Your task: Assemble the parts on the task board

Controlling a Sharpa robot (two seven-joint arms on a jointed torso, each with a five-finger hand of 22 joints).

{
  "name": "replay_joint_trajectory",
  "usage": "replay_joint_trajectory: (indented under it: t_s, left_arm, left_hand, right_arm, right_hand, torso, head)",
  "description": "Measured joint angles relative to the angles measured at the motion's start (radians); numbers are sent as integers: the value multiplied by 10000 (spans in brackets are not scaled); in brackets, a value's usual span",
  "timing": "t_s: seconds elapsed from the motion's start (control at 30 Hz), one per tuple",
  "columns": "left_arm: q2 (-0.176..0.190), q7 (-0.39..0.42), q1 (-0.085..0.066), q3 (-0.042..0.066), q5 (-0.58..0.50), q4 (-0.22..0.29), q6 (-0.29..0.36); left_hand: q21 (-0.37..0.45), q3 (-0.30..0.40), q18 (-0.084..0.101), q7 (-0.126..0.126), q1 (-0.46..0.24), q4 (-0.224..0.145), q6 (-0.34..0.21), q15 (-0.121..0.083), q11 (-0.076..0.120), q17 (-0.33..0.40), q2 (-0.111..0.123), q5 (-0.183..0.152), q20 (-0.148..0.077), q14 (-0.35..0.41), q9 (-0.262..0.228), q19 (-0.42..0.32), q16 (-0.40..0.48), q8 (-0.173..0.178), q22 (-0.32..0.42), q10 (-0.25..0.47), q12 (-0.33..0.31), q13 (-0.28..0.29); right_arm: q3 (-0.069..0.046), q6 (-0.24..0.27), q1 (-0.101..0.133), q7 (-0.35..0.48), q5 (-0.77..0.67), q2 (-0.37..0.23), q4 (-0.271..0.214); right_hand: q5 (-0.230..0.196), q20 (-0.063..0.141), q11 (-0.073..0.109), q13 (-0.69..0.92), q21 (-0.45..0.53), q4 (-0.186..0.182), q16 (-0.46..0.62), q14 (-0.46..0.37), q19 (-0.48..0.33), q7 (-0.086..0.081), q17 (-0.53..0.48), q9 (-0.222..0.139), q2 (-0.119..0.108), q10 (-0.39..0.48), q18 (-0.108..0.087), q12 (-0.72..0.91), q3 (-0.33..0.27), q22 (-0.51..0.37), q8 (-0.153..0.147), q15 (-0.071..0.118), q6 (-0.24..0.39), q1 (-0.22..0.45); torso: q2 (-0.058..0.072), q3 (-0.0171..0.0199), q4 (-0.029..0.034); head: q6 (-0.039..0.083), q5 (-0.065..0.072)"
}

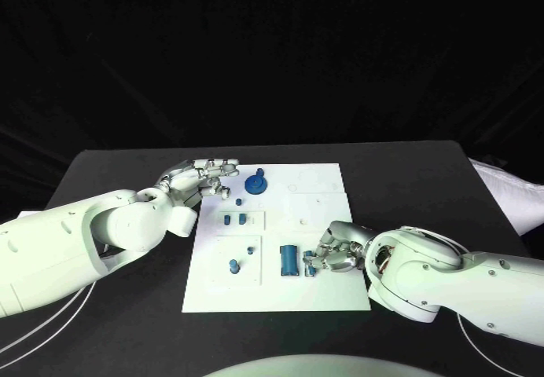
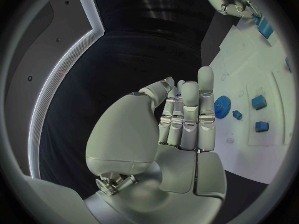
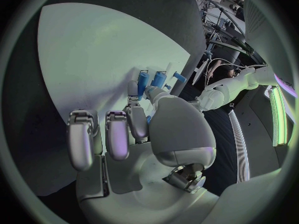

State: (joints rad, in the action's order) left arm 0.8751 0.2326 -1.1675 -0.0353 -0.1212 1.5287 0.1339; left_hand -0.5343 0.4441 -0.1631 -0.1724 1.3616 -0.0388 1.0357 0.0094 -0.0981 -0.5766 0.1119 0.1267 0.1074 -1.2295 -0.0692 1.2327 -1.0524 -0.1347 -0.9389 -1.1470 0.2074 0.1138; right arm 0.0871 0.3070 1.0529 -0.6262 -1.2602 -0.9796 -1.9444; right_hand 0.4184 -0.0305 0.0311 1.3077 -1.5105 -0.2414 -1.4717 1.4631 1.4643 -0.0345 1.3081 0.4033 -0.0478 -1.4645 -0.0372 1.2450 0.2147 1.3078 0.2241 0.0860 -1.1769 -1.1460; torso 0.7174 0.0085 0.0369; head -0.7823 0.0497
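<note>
The white task board (image 1: pixel 317 196) lies in the middle of the black table. A blue gear (image 1: pixel 256 184) stands near its far left corner, and small blue parts (image 1: pixel 233 220) sit in recessed panels down its left side. My left hand (image 1: pixel 204 179) hovers at the board's far left edge beside the gear (image 2: pixel 222 105), fingers straight and together, thumb held apart from the fingertips with nothing between them. My right hand (image 1: pixel 338 250) is at the board's near right, thumb and a finger pinching a blue part (image 1: pixel 308 265) next to a blue cylinder (image 1: pixel 289 261).
The black table (image 1: pixel 125 169) spreads well beyond the board on both sides. A white cloth or bag (image 1: pixel 510 192) lies at the table's far right edge. White cables (image 1: pixel 45 330) trail under my left arm.
</note>
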Motion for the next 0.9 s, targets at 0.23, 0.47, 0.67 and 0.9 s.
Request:
replay_joint_trajectory:
  t_s: [0.23, 0.47, 0.67, 0.9]
  left_arm:
    - [2, -22, 0, 0, 7, -7, -14]
    - [6, -40, 0, -1, 10, -12, -24]
    - [10, -48, 0, -1, 12, -14, -29]
    - [12, -58, 0, -1, 13, -14, -35]
  left_hand:
    - [0, 0, 0, -21, 0, 0, -21, 35, -18, 17, 0, 0, 22, 35, 0, -22, 0, 0, 0, 19, 0, 0]
    - [0, 0, 0, -37, 0, 0, -37, 35, -35, 24, 0, 0, 36, 35, -1, -36, 0, 0, -1, 35, 0, 0]
    - [0, 0, 0, -37, 0, 0, -37, 35, -35, 24, 0, 0, 36, 35, -1, -36, 0, 0, -1, 36, 0, 0]
    - [0, 0, 0, -37, 0, 0, -37, 35, -35, 23, 0, 0, 36, 35, 0, -36, 0, 0, -1, 36, 0, 0]
  right_arm:
    - [9, -36, -10, -24, -49, 2, -14]
    - [10, -44, -13, -26, -123, -25, -51]
    - [10, -54, -13, -19, -167, -65, -78]
    - [9, -96, -14, -3, -221, -159, -111]
  right_hand:
    - [-154, 0, 0, 0, 0, -242, 0, -4, 0, -23, -1, 9, -131, 0, 0, 0, -568, -1, 0, 3, -44, 385]
    - [-892, 0, -1, -1, 0, -420, 0, -4, 0, -18, -2, 25, -142, 0, 0, 0, -1169, -1, -1, 2, -49, 551]
    - [-1167, -1, -1, -1, 0, -457, 0, -4, 0, -17, -3, 34, -138, 0, 0, 0, -1444, -2, -2, 2, -50, 634]
    - [-1712, 35, -1, 2, 0, -80, 0, 34, 36, -17, -3, 58, -38, 1, 0, 0, -1696, -3, -2, 38, -50, 71]
  torso:
    - [1, 3, -2]
    - [4, 4, -2]
    - [4, 4, -5]
    - [2, 4, -4]
  head:
    - [-9, -6]
    - [-35, 0]
    - [-37, -6]
    - [-37, -7]
